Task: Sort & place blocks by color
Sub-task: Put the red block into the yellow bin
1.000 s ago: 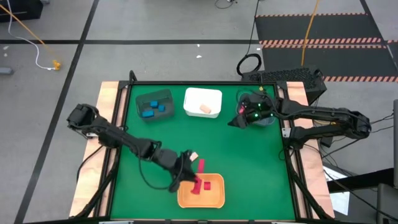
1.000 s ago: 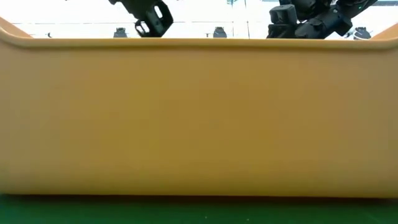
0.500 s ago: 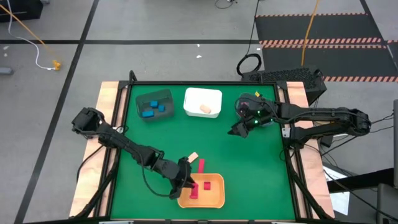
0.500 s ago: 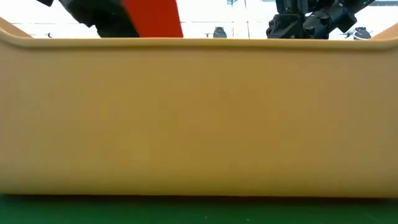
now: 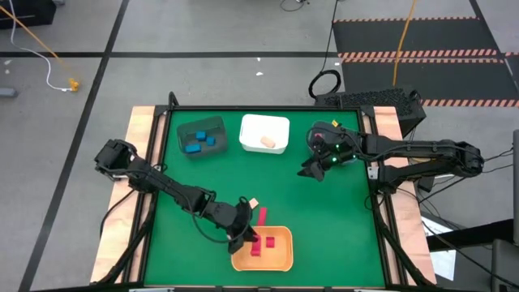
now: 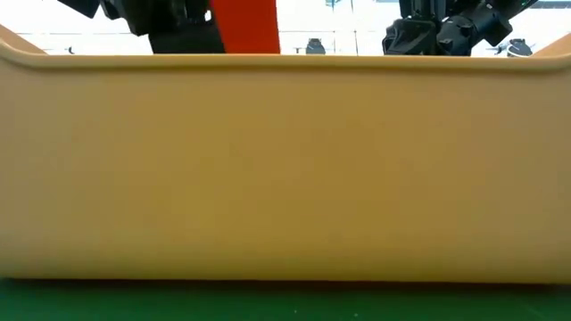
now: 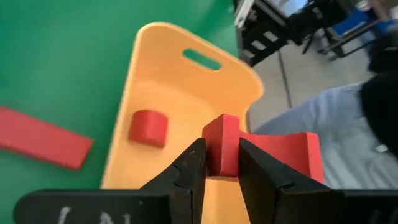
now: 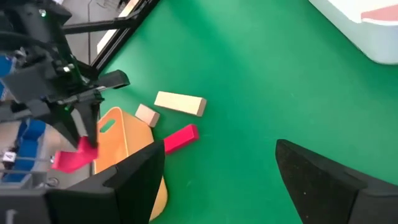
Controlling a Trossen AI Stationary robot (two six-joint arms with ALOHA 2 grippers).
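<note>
Left gripper (image 7: 217,163): clamped on a red block (image 7: 261,152), held above the orange bin (image 7: 168,93) at the table's near edge. Bin contents: one small red block (image 7: 148,127). Red bar (image 7: 43,137): on the green mat (image 5: 324,211) just beside the bin. Two tan blocks (image 8: 180,102) lie near it. Right gripper (image 8: 217,168): fingers spread wide, empty, over the mat's far right.

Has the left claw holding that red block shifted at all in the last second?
Yes. The left gripper, shut on a red block, moved a little lower above the orange bin.
</note>
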